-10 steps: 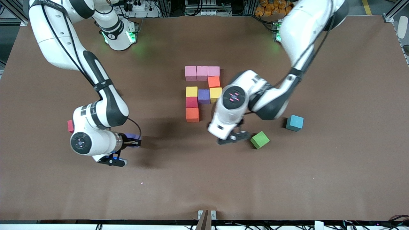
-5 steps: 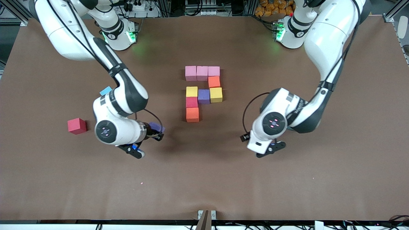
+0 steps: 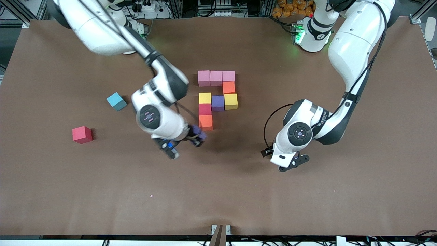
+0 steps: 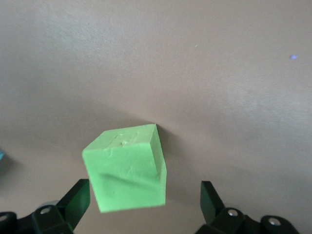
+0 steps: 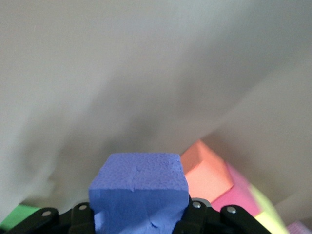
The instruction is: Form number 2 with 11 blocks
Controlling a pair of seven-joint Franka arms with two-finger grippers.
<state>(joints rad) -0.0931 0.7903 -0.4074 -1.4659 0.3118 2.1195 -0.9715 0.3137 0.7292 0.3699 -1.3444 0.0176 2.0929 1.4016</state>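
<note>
I get even overhead light on the matte brown counter (image 3: 307,205); soft shadows pool beneath both arms. The right arm's white wrist (image 3: 153,118) smears with motion, but the right wrist view is mostly sharp.

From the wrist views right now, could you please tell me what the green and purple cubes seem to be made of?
Green cube: probably foam, matte, with small dents and a scuffed top. Purple cube: likely the same, with a fine grainy surface and no shine.

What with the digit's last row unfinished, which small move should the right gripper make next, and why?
Probably carry the small matte purple cube, clamped in the right gripper, down beside the lower orange cube, toward the left arm's end: that bottom-row spot is bare.
</note>
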